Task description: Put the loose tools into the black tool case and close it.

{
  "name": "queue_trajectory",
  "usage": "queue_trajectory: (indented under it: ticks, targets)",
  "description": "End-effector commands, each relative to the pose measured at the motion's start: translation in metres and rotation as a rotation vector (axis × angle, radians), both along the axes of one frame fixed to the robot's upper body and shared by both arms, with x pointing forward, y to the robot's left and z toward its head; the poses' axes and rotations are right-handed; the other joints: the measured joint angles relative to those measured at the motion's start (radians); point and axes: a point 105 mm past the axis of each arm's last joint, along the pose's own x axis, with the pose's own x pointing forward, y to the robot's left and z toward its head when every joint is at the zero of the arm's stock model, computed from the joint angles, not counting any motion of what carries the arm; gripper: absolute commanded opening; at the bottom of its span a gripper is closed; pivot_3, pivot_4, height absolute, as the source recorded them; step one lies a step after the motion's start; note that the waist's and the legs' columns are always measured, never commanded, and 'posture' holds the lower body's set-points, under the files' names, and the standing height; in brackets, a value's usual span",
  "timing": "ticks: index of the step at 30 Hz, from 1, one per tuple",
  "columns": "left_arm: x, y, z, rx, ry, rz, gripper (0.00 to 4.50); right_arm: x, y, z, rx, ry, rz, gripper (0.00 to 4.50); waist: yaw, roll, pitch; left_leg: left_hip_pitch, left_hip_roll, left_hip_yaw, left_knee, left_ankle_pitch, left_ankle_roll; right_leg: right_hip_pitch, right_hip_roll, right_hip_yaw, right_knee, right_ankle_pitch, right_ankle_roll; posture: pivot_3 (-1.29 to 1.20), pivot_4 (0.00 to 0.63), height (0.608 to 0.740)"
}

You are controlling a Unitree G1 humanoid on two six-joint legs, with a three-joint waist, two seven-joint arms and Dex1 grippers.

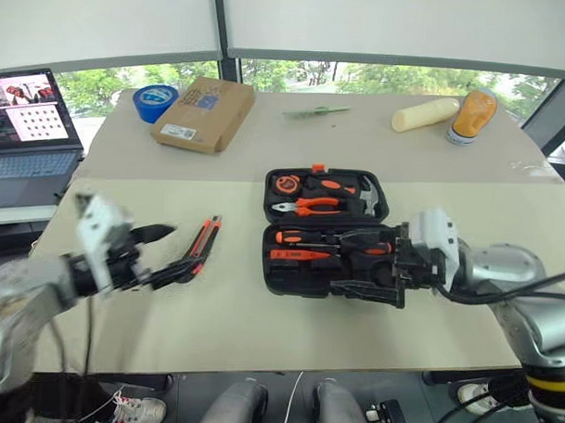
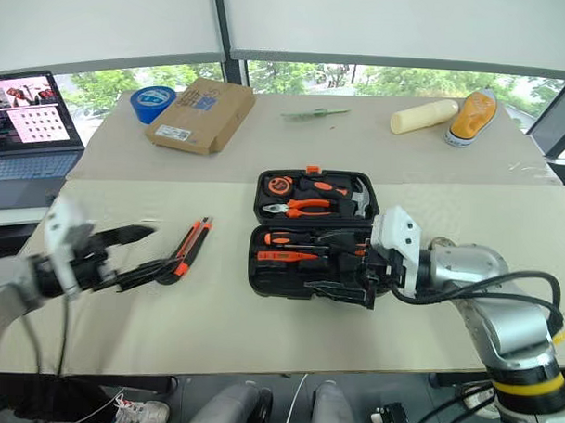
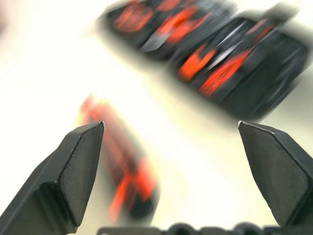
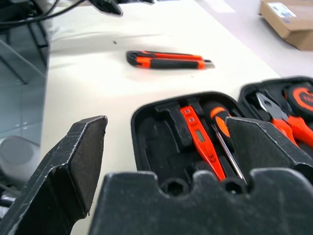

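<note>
Far left, a laptop [image 1: 25, 128] sits cut off by the frame edge, its screen lit but too small to read. Over the bench [image 1: 241, 331], the left tool [image 1: 165, 254] hangs with its two black fingers spread wide apart, nothing between them. Just beside its fingertips lies the black-orange utility knife [image 1: 203, 246], flat on the bench, loose, well short of the case; in the left wrist view it is a smear of orange and black. Further back, a blue tape roll [image 1: 154, 102] touches a brown cardboard box [image 1: 204, 113].

Centre now: the black tool case [image 1: 323, 233] lies open, clamshell flat, orange latch at the far edge. Far half holds pliers [image 1: 306, 207], a hammer head and an orange-and-black round thing I cannot name. Near half holds the slim orange tester screwdriver [image 4: 201, 142] and a black-and-orange-handled screwdriver [image 4: 222, 132] in their slots; its right end is hidden behind the right tool [image 1: 369, 270], so the rest of the slots cannot be made out. That tool hovers at the case's right side, fingers standing wide apart, empty.

Back right: a thin green thing, a cream cylinder [image 1: 425, 113], an orange-and-white bottle [image 1: 471, 117]
</note>
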Motion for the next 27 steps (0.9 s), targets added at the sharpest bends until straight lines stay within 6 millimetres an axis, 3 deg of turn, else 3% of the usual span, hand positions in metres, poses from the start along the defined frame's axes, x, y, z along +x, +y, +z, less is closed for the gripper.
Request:
queue_trajectory:
  ticks: [1, 4, 8, 13, 16, 21, 27]
  targets:
    - [-0.014, 0.012, 0.017, 0.09, -0.044, 0.037, 4.48, -0.002, 0.006, 0.007, 0.012, -0.031, 0.066, 4.5, 0.009, 0.0, 0.0, 0.0, 0.001, 0.0, 0.0, -0.002, -0.003, 0.0, 0.001, 0.0, -0.001, 0.0, -0.001, 0.0, 0.15, 0.735]
    - [-0.006, 0.007, 0.017, 0.117, -0.033, 0.042, 4.48, 0.001, 0.011, 0.007, 0.016, -0.041, 0.078, 4.5, 0.036, 0.0, 0.0, 0.0, 0.003, -0.001, 0.001, -0.008, -0.004, 0.002, 0.001, -0.003, -0.003, 0.002, -0.004, 0.0, 0.15, 0.735]
    - [0.03, -0.001, 0.018, 0.071, -0.013, 0.145, 4.48, 0.01, 0.015, 0.007, 0.014, -0.094, 0.036, 4.5, 0.052, 0.0, 0.0, 0.002, 0.006, -0.001, 0.002, -0.008, -0.005, 0.006, 0.005, -0.004, -0.005, 0.005, -0.006, 0.0, 0.15, 0.735]
    - [0.051, -0.029, 0.008, 0.077, 0.135, 0.098, 4.48, 0.007, 0.013, 0.006, 0.005, -0.089, 0.03, 4.5, 0.038, -0.001, 0.0, 0.002, 0.009, 0.001, 0.001, -0.004, -0.013, 0.002, 0.007, -0.004, -0.003, 0.007, -0.007, 0.0, 0.15, 0.735]
    - [0.067, -0.034, -0.005, 0.115, 0.204, 0.114, 4.48, 0.001, 0.011, 0.001, -0.006, -0.05, 0.036, 4.5, 0.028, -0.001, 0.0, -0.003, 0.011, 0.001, 0.001, -0.003, -0.015, -0.001, 0.009, -0.005, -0.001, 0.007, -0.008, 0.0, 0.15, 0.735]
    - [0.077, -0.038, -0.028, 0.154, 0.313, 0.098, 4.48, -0.007, 0.014, -0.003, 0.006, -0.051, 0.009, 4.5, 0.01, -0.001, 0.0, -0.003, 0.014, 0.001, 0.0, -0.003, -0.015, -0.002, 0.01, -0.004, 0.0, 0.007, -0.008, 0.0, 0.15, 0.735]
    - [0.08, -0.036, -0.046, 0.226, 0.32, 0.107, 4.48, -0.008, 0.01, -0.003, 0.016, -0.051, -0.035, 4.5, 0.015, -0.001, 0.0, -0.002, 0.014, 0.001, 0.0, -0.003, -0.016, -0.001, 0.011, -0.004, 0.0, 0.007, -0.008, 0.0, 0.15, 0.735]
